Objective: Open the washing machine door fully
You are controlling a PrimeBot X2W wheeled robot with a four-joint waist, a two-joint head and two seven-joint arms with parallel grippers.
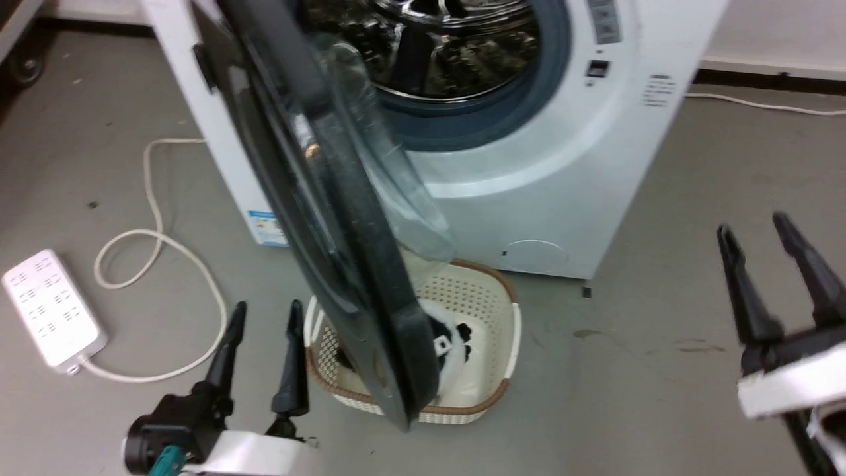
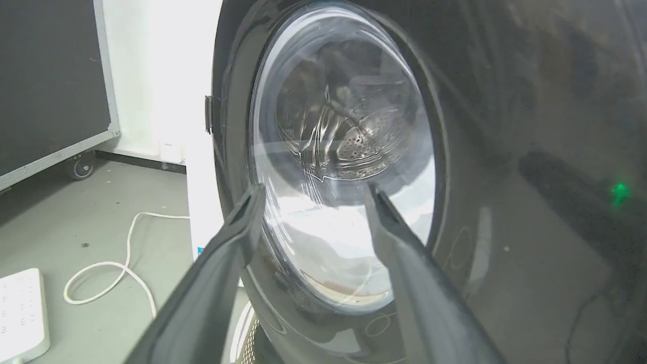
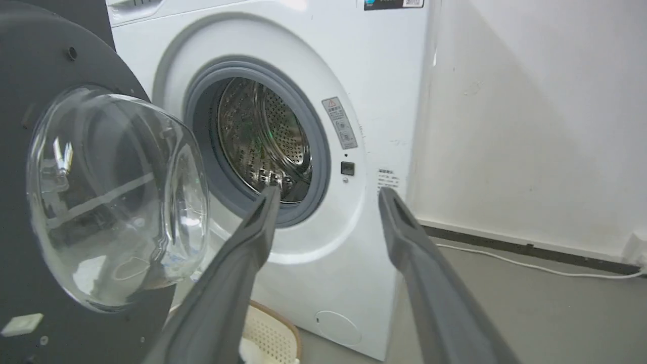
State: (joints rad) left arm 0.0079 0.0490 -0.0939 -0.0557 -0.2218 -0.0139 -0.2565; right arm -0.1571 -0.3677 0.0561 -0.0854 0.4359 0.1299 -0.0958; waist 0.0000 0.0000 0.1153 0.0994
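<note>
In the head view, the washing machine door (image 1: 330, 251) is standing swung out over a basket (image 1: 486, 311), with the left pincer (image 1: 266, 305) and right pincer (image 1: 753, 223) gaping empty. In the left wrist view, its black front is looming close. In the right wrist view, its glass bowl is bulging at left.

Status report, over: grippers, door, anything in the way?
Left gripper open, empty. Right gripper open, empty. Washing machine door swung out, drum exposed. Basket on floor beneath door.

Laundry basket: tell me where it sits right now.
In the head view the basket sits on the floor at lower centre, right in front of the washing machine, partly behind the open door, just right of the left pincer.
</note>
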